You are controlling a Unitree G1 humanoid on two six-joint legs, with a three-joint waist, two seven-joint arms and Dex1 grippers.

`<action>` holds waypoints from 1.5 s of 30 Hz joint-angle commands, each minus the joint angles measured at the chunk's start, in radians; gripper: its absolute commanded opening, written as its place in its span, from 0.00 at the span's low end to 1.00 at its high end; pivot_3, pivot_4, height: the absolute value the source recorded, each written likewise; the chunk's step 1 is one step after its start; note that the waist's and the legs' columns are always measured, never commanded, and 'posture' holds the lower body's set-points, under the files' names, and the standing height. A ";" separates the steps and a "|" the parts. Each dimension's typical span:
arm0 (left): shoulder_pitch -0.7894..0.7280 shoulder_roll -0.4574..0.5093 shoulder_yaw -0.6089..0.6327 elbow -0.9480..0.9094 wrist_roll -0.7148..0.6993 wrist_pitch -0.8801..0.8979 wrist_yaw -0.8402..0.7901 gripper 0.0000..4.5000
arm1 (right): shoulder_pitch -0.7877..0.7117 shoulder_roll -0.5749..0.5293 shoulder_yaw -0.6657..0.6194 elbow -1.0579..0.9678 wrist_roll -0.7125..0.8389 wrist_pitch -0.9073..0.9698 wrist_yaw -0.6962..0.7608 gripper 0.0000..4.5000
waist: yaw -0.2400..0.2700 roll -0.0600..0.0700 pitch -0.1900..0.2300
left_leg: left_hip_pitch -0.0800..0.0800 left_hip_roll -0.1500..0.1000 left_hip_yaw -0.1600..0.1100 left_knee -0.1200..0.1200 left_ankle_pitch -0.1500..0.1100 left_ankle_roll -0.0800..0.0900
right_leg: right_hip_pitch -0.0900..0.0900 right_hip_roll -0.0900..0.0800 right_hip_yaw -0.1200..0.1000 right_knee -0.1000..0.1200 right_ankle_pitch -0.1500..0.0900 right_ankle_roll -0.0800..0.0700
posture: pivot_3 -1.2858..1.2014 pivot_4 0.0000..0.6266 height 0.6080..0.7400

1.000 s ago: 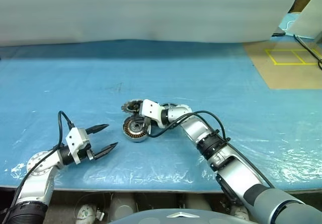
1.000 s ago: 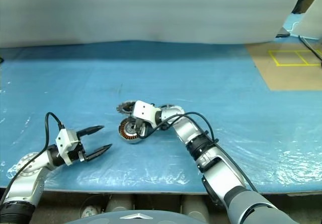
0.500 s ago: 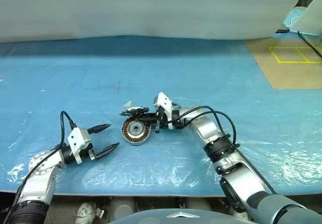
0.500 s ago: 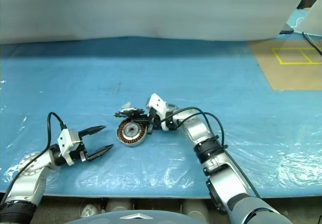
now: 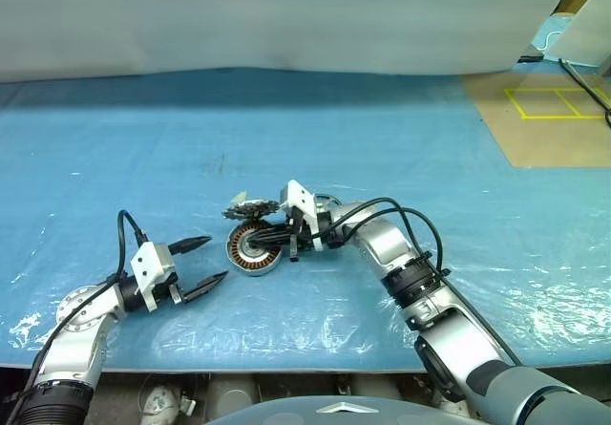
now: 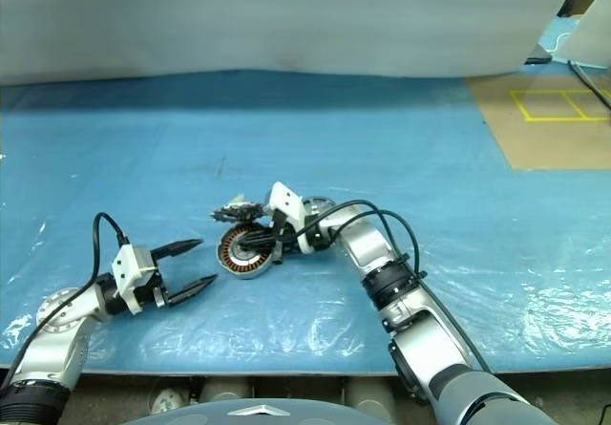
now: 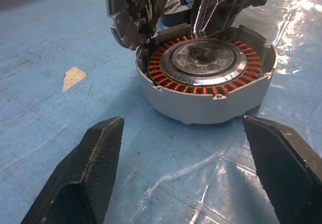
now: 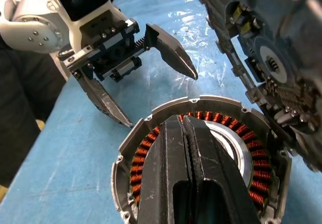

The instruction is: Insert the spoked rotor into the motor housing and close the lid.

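Observation:
The motor housing [image 5: 250, 251] lies flat on the blue table, copper windings facing up around a silver centre [image 7: 204, 58]. The lid [image 7: 132, 10] stands tilted on edge at the housing's far rim, its inner side turned toward the housing. My right gripper [image 5: 262, 243] is shut with nothing in it, and its fingers [image 8: 188, 163] lie across the open housing. The spoked rotor [image 5: 325, 201] sits behind my right wrist, mostly hidden. My left gripper [image 5: 215, 258] hovers open just left of the housing, pointing at it, with nothing between its fingers [image 7: 85, 173].
Blue sheeting under clear crinkled plastic [image 5: 535, 282] covers the table. A brown board with yellow tape lines [image 5: 544, 105] lies at the back right. A pale wall [image 5: 286, 14] closes the far side. A small beige scrap [image 7: 74, 78] lies near the housing.
My right wrist has rolled so its white block faces up, and the shut fingers now lie level across the housing. The lid looks tipped further up. The left gripper has kept still. The camera shifted.

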 commanded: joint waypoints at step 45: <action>-0.035 0.022 0.008 -0.032 -0.008 0.017 0.004 0.88 | -0.008 -0.043 -0.018 0.018 -0.056 -0.205 -0.035 0.00 | 0.000 0.006 -0.004 | 0.001 0.001 0.001 -0.001 0.000 -0.001 | 0.000 0.001 0.000 0.000 -0.001 -0.004 | 0.52 0.24 1.00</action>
